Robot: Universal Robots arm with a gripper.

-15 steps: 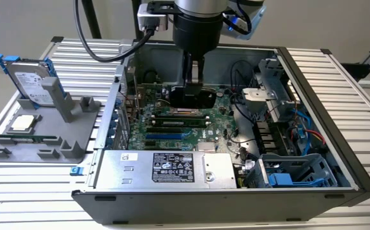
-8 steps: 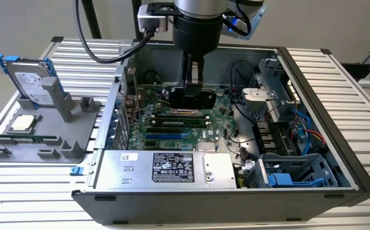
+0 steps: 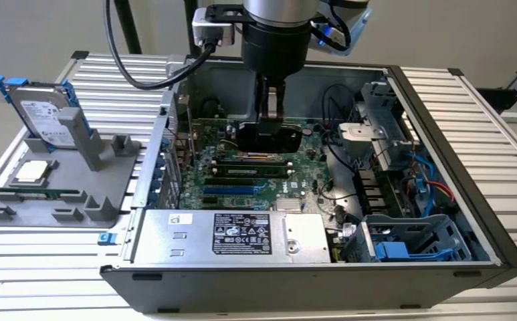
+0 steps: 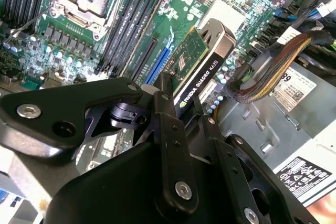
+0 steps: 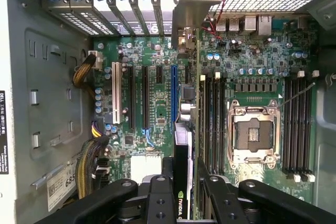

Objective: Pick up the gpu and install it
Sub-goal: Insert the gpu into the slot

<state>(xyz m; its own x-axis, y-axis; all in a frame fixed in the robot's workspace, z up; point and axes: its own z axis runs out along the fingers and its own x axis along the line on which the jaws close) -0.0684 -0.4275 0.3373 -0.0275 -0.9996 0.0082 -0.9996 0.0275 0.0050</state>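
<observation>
My gripper hangs inside the open computer case, shut on the gpu, which looks like a dark block above the green motherboard. In the second wrist view the gpu shows its green board and black shroud, clamped between the black fingers. In the first wrist view the gpu is edge-on between the fingers, and its silver bracket reaches toward the case's rear slots. It runs parallel to the long blue slot, just beside it. Whether it touches the board I cannot tell.
The empty processor socket and black memory slots lie beside the gpu. Cable bundles and the power supply sit along one side of the case. Outside the case, at the exterior view's left, a grey fixture holds a silver hard drive.
</observation>
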